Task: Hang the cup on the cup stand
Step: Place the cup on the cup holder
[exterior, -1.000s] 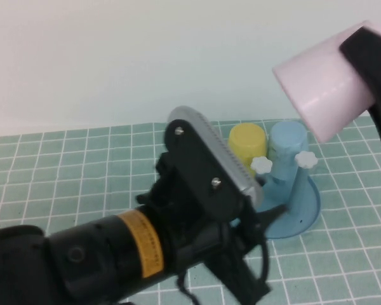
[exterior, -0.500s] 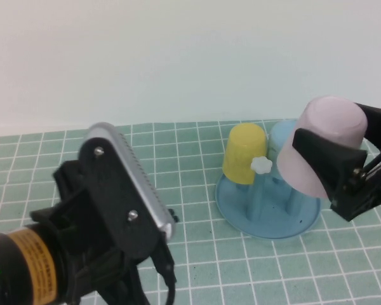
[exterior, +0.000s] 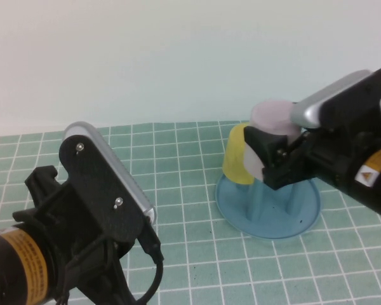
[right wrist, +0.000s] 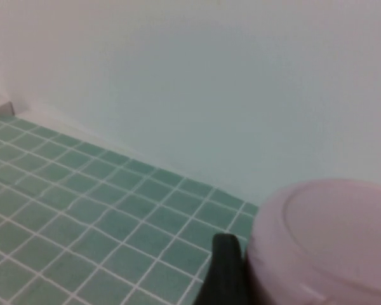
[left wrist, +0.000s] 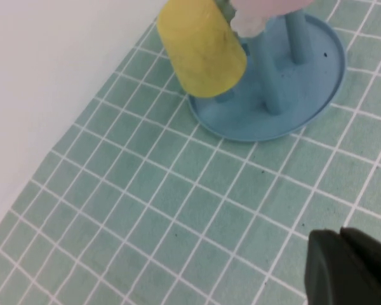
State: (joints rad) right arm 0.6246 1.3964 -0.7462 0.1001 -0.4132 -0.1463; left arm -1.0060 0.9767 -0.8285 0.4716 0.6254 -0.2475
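We see the right gripper [exterior: 267, 152] over the cup stand [exterior: 268, 213], its jaws spread wide and clamped on the cup [exterior: 274, 121], one dark finger [right wrist: 223, 270] pressed against the pink side. The cup is upside down, flat bottom up, directly above the stand's pegs and in front of the yellow cup [exterior: 239, 154] that hangs inverted on the stand's wall-side edge. We cannot tell whether the pink cup is seated on a peg yet.

The left gripper [left wrist: 349, 267] hangs well away from the stand on the near side, above the green tiled desk [exterior: 190, 152], jaws closed on nothing.

On labels: an orange-yellow band wraps the left arm, and another orange band wraps the right arm beside the stand. We can't read any writing on either.
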